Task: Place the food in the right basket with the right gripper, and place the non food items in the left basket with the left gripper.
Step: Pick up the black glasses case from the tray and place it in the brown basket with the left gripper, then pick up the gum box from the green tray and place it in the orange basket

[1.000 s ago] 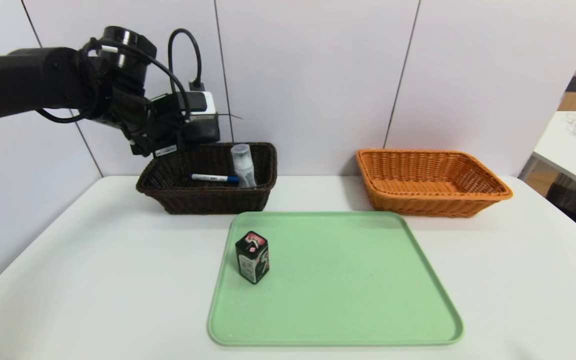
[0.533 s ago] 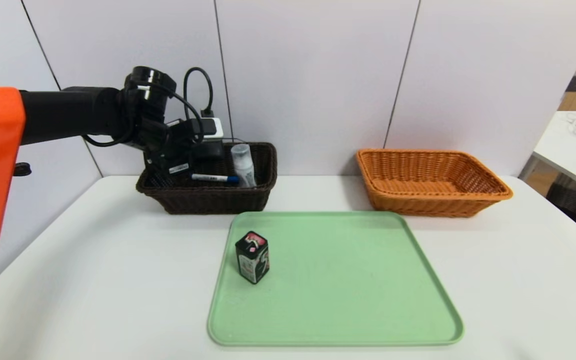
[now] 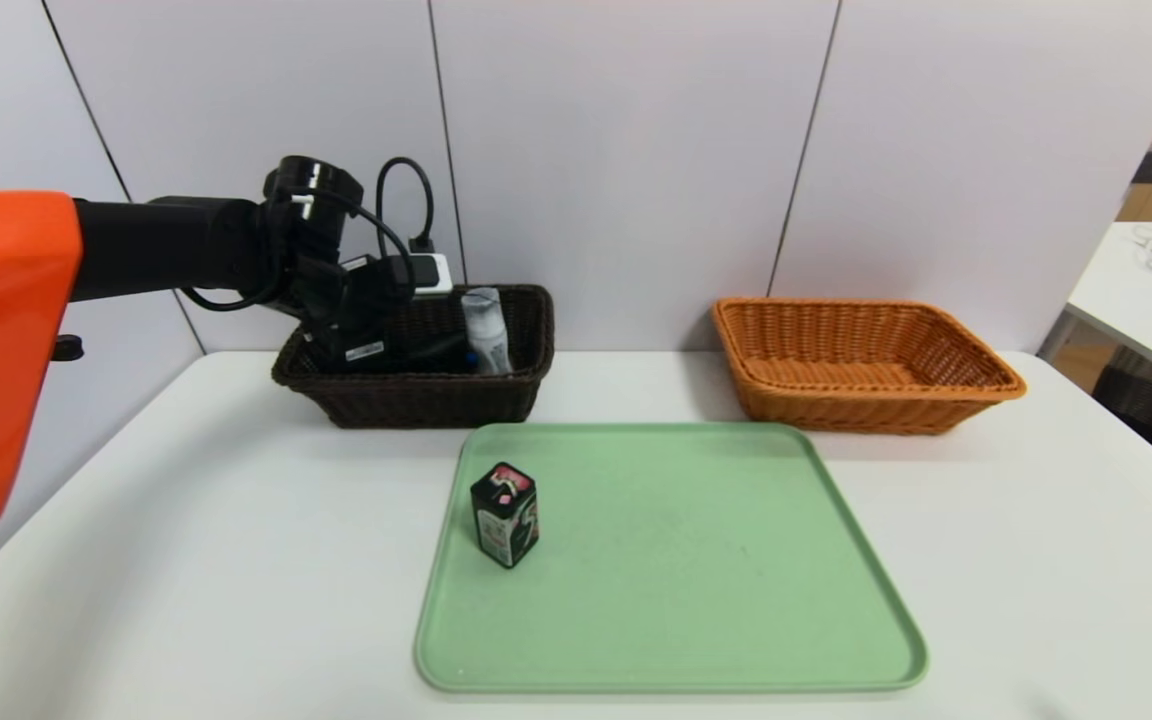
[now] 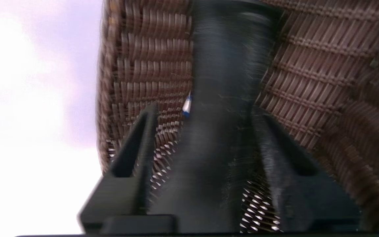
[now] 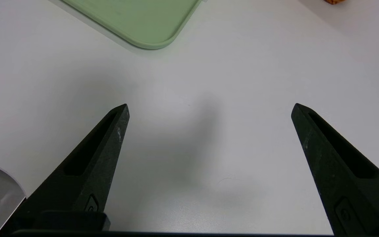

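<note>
Now | dark object (image 4: 222, 98) between left jaws, parted, in brown basket (image 3: 416, 395) | right jaws wide apart

My right gripper (image 5: 209, 108) hangs over bare white worktop (image 5: 242, 65), fingers (image 5: 110, 131) spread wide, holding nothing; a rounded corner of the green tray (image 5: 143, 19) lies beyond.

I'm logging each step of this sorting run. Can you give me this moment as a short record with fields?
left gripper: lowered into the dark brown basket, a dark object between its jaws; whether it is gripped or released cannot be told
dark basket contents: clear bottle, white marker pen with a blue cap
right gripper: parked over bare table, jaws wide, holding nothing
orange basket: nothing seen inside
green tray: one small dark carton, upright
</note>
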